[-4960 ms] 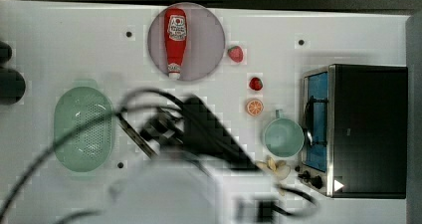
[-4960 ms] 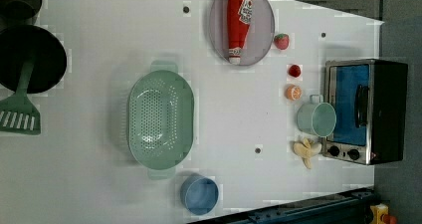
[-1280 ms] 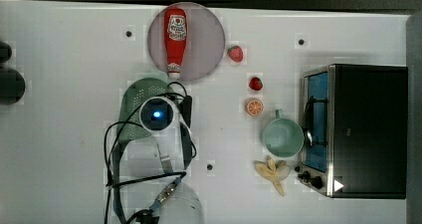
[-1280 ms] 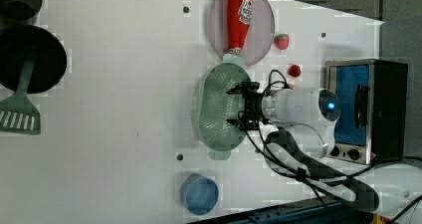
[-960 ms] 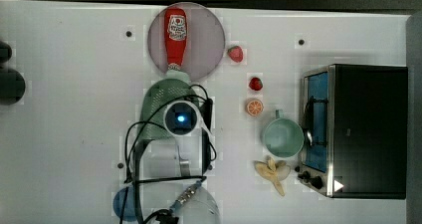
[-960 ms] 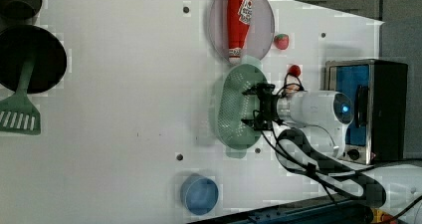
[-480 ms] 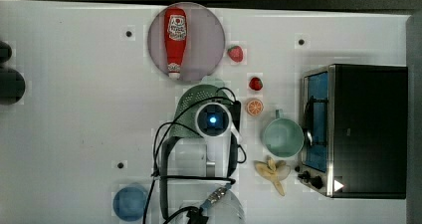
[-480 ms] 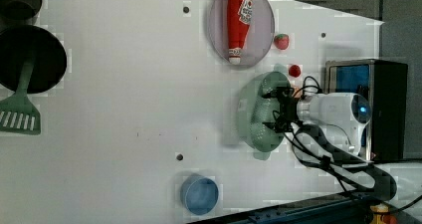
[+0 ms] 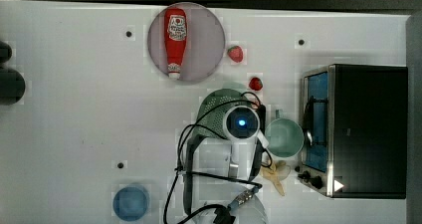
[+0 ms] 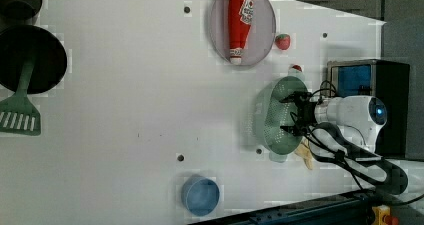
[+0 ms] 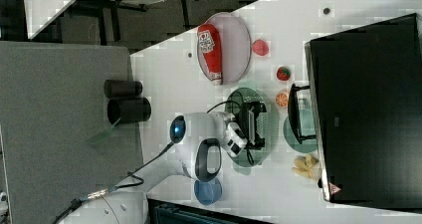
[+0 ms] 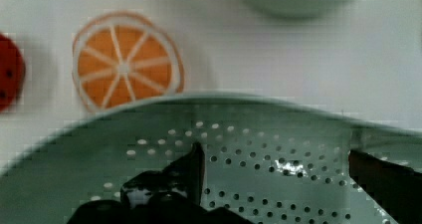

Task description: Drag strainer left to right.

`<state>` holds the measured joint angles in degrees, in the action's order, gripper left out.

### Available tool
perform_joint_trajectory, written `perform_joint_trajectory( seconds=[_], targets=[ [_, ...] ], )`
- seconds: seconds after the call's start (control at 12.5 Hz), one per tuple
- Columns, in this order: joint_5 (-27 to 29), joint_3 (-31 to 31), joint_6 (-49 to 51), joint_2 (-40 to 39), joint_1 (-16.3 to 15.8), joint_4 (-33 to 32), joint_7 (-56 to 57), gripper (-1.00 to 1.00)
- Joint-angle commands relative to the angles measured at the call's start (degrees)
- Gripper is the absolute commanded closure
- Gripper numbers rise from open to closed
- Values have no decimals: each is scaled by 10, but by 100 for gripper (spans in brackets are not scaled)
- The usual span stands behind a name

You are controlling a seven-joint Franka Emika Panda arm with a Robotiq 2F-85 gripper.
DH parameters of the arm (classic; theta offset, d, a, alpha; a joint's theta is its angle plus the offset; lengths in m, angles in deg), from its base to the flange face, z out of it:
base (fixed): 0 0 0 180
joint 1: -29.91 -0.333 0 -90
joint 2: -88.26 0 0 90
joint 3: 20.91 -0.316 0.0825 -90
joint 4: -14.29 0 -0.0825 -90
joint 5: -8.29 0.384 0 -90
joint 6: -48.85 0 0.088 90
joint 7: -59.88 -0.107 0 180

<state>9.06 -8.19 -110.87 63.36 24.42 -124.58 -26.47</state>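
The strainer (image 10: 277,116) — a pale mint-green oval of perforated plastic — is seen right of centre in the left view, just left of the toaster oven (image 10: 372,92). Inside its bowl the gripper (image 10: 295,114) is lowered with its fingers spread wide apart; nothing is clamped between them. In the wrist view the dark fingertips (image 12: 191,167) are seen above the rows of small holes, clear of the rim.

A red ketchup bottle (image 9: 174,40) is laid flat on the round grey plate (image 9: 209,45) at the top centre of the top view. The teal mug (image 9: 283,138) is seen beside the oven in the top view's right half, and the blue cup (image 9: 131,202) at the lower left.

An orange slice (image 12: 127,59) — hidden under the arm in the top view — is shown just beyond the strainer's rim by the wrist view, and in the right view (image 11: 281,99) too. A green spatula (image 10: 20,112) is shown at the left view's left edge.
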Motion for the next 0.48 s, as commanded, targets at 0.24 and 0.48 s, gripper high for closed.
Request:
perform_joint_trajectory(
  seconds=[0.24, 0.48],
  targets=[
    [1, 23, 0, 24, -10, 12, 73, -100],
    [0, -15, 45, 92, -10, 13, 170, -100]
  ],
)
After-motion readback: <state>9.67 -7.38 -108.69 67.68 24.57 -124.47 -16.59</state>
